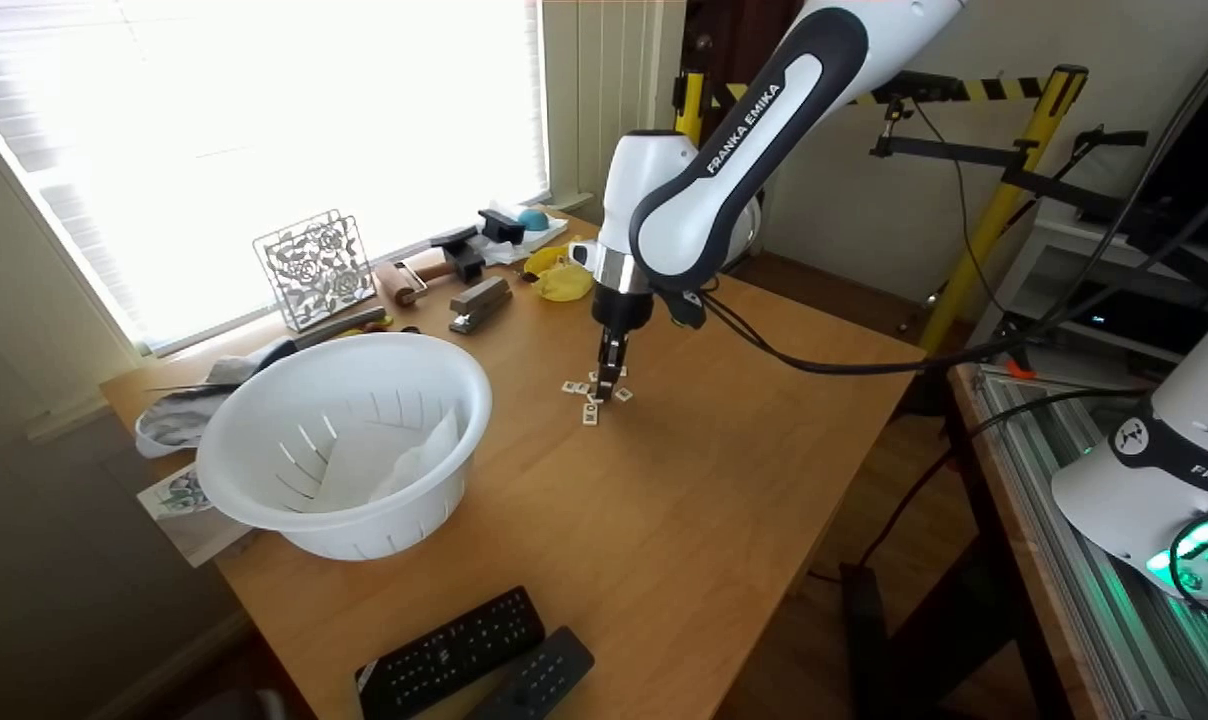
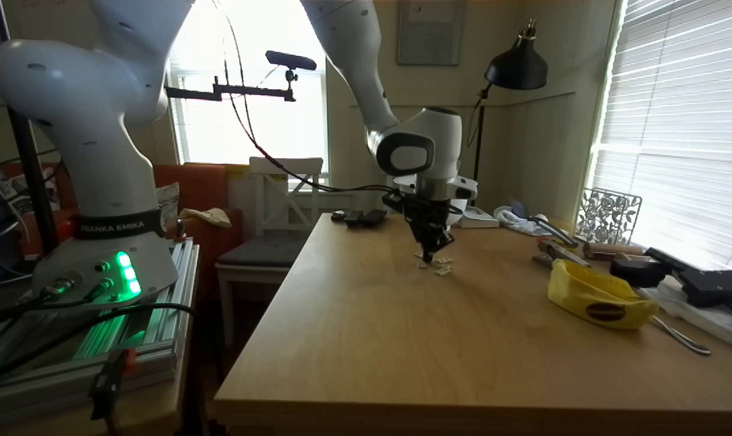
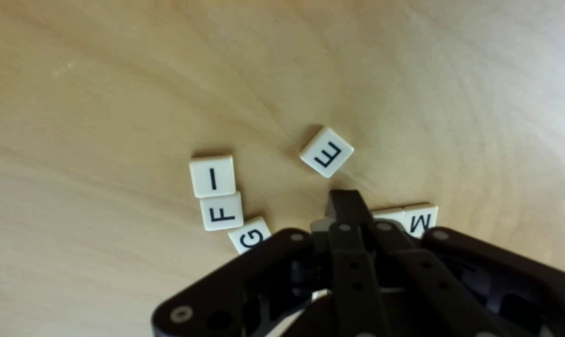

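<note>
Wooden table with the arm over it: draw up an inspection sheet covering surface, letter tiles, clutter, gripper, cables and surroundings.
Surface: table of light wood, grain visible; glare at the wrist view's upper right.
Job's things: tile E lies apart; tile I touches tile F; tile G lies close to tile F; tile M touches a half-hidden tile.
Clutter: slotted white basket, two black remotes, stapler, yellow container.
Grippers: gripper shut, tip low among the tiles; nothing seen held, contact unclear.
Cables: black cable runs from the arm out past the table's edge.
Surroundings: window blinds, black lamp, white chair with grey seat.
</note>
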Robot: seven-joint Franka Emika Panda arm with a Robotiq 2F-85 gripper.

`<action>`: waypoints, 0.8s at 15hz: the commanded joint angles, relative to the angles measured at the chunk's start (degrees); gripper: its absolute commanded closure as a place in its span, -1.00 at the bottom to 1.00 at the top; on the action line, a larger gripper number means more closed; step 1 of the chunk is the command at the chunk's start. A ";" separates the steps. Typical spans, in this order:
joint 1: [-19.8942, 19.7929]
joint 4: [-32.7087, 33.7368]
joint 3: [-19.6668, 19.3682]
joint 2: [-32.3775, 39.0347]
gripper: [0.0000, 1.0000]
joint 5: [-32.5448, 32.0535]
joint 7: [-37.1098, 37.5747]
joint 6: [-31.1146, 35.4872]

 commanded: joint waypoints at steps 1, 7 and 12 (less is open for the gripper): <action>1.76 1.73 -1.66 1.41 1.00 2.79 0.66 -2.09; 2.48 2.43 -2.19 1.70 1.00 4.43 1.35 -2.73; 2.56 2.91 -2.30 1.96 1.00 5.69 1.69 -3.17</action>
